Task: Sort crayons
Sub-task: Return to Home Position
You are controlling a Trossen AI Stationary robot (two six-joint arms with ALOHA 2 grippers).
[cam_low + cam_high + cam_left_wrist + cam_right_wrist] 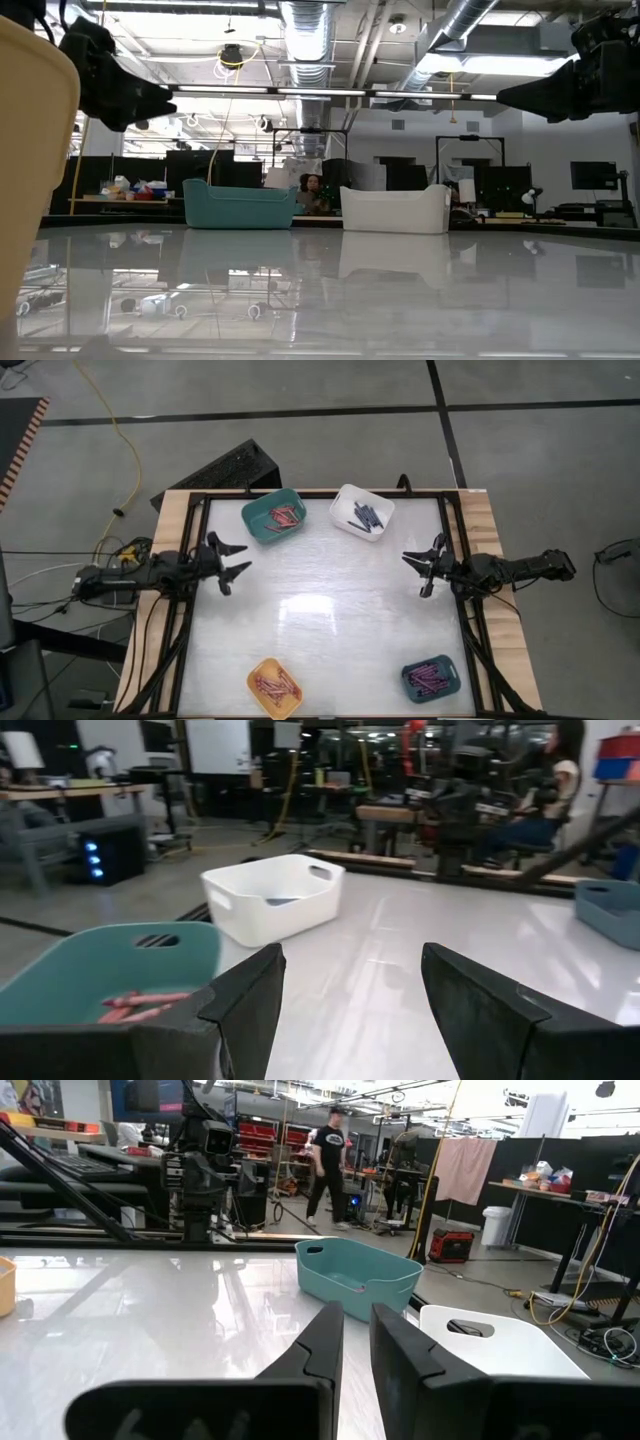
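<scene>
Thin stick crayons [285,516] lie in four rounded plastic bins at the corners of the glossy white table [330,620], reds in teal bin [262,503], darks in white bin [345,495], left gripper [247,558] spread wide at left edge, right gripper [410,560] fingers nearly pressed together, empty, at right edge

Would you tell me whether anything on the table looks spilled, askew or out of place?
Nothing stands out. The crayons lie inside the teal bin, white bin, yellow bin and blue-grey bin, none loose on the table. The left claw and right claw hover empty at the sides.
</scene>
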